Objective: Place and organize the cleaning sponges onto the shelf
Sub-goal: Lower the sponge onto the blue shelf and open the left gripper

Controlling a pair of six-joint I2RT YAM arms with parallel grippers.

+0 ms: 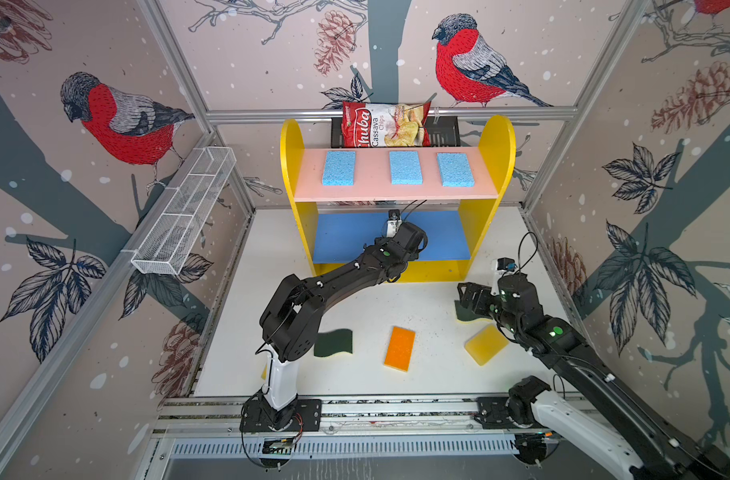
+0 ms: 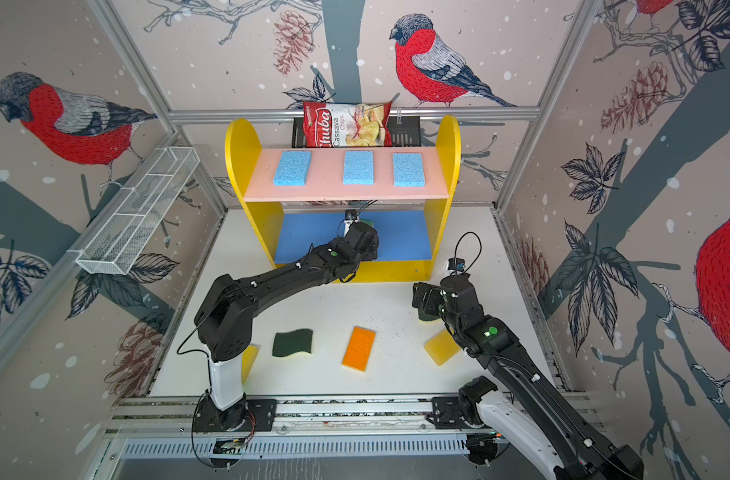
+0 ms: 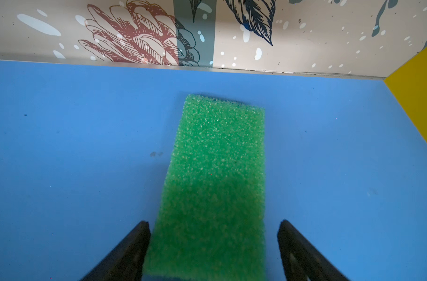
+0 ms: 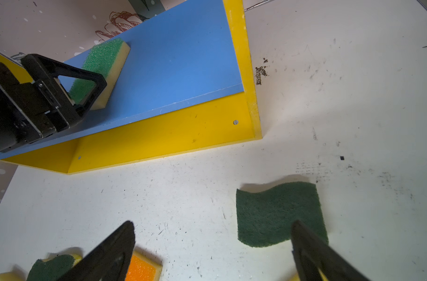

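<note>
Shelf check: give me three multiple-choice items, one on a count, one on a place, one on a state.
1. How many light blue sponges lie on the pink upper board? A two; B three; C four.
2. Where does the green-topped sponge lie? A pink upper board; B on a light blue sponge; C blue middle board.
3. The left arm's jaws are: A open, one each side of the green-topped sponge; B shut on it; C shut, empty.
Key: 1 B: three lie in a row. 2 C: the left wrist view shows it flat on blue. 3 A: blue shows between sponge and a jaw.
</note>
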